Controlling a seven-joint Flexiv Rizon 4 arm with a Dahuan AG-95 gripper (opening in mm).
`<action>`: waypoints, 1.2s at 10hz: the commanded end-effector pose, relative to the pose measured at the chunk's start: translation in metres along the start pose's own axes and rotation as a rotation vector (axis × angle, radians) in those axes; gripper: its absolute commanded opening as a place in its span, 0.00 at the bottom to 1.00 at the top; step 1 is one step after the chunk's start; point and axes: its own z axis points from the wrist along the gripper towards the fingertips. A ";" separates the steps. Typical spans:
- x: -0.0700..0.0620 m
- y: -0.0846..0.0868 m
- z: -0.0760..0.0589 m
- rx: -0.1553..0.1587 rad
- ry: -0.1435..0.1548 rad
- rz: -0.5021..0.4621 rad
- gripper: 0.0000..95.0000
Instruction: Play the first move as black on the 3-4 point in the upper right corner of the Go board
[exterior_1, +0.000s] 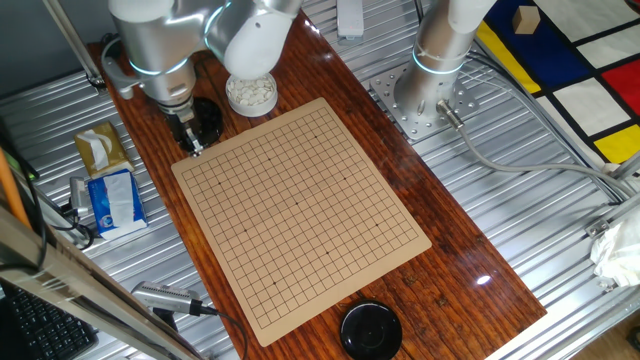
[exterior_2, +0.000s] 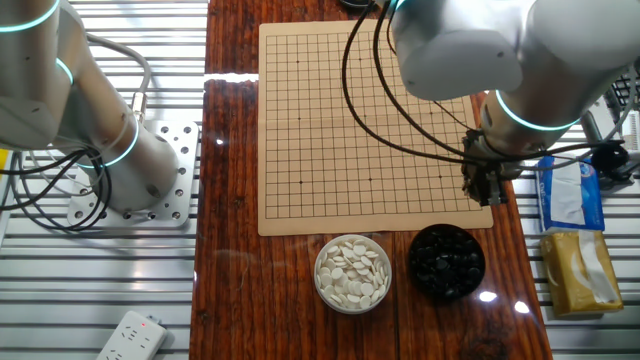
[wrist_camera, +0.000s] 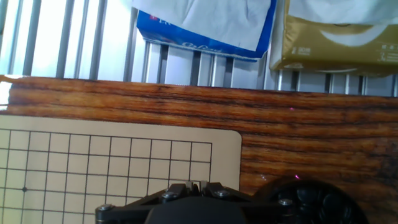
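The Go board (exterior_1: 300, 210) lies bare on the wooden table, with no stone on its grid; it also shows in the other fixed view (exterior_2: 370, 110) and the hand view (wrist_camera: 93, 162). My gripper (exterior_1: 194, 148) hangs low over the board's corner beside the black bowl of black stones (exterior_1: 210, 120). It shows in the other fixed view (exterior_2: 487, 190) just above that bowl (exterior_2: 447, 262). In the hand view the fingertips (wrist_camera: 189, 185) stand almost together with a thin dark sliver between them, which looks like a black stone held edge-on. The bowl's rim (wrist_camera: 311, 199) sits at lower right.
A bowl of white stones (exterior_2: 352, 272) stands next to the black bowl. A blue tissue pack (exterior_2: 568, 192) and a tan one (exterior_2: 580, 270) lie beyond the table edge. A black lid (exterior_1: 370, 330) sits near the board's end away from the bowls. A second arm's base (exterior_2: 130, 190) stands opposite.
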 end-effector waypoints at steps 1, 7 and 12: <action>-0.001 0.000 -0.001 -0.001 0.005 -0.006 0.00; -0.001 0.000 -0.002 0.005 0.005 -0.012 0.00; -0.001 0.000 -0.002 0.006 0.005 -0.012 0.00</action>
